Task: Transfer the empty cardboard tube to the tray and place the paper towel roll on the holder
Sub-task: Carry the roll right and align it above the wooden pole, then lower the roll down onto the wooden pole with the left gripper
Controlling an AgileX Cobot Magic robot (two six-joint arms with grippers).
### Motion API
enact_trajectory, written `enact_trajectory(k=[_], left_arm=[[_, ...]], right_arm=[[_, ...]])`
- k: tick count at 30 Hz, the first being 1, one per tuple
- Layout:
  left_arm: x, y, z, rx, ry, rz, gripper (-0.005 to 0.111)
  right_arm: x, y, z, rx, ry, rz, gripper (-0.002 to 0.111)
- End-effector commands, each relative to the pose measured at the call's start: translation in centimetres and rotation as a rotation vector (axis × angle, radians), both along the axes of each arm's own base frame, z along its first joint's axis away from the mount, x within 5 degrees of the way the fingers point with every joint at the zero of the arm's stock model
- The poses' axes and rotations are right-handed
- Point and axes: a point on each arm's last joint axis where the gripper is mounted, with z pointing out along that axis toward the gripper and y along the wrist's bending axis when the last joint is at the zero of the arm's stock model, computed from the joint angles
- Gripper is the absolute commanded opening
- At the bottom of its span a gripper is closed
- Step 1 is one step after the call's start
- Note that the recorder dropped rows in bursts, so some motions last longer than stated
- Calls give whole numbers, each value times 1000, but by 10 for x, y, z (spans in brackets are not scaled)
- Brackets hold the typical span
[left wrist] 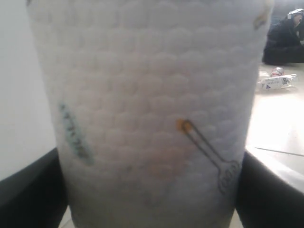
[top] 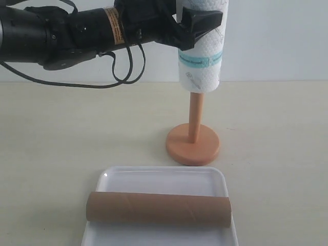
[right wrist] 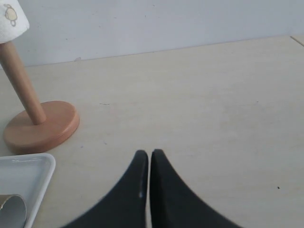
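The paper towel roll (top: 201,56), white with a teal band, stands upright over the post of the wooden holder (top: 193,143), its lower end partway down the post. My left gripper (top: 202,23) is shut on the paper towel roll (left wrist: 152,118) around its middle, one black finger on each side. The empty cardboard tube (top: 158,208) lies crosswise in the white tray (top: 161,177) at the front. My right gripper (right wrist: 150,153) is shut and empty, low over bare table to the right of the holder (right wrist: 40,124); it is out of the exterior view.
The tray's corner (right wrist: 28,168) and the tube's end (right wrist: 12,211) show in the right wrist view. A pale wall runs behind the table. Some clutter (left wrist: 278,80) lies far off in the left wrist view.
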Motion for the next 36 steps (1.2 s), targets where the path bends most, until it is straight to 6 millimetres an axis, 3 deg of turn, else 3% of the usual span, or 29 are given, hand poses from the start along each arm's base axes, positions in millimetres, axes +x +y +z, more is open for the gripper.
enact_trajectory(k=[1,18,36], left_arm=[[-5,-3,3,7,8,-48,4],[-5,-3,-6,77,55,-49,4],[7,-17,-68,77,167,-129,4]], right_arm=[[0,0,1,-7,-8,-3,1],[0,0,1,-7,-8,-3,1],[0,0,1,-7,-8,-3,1]])
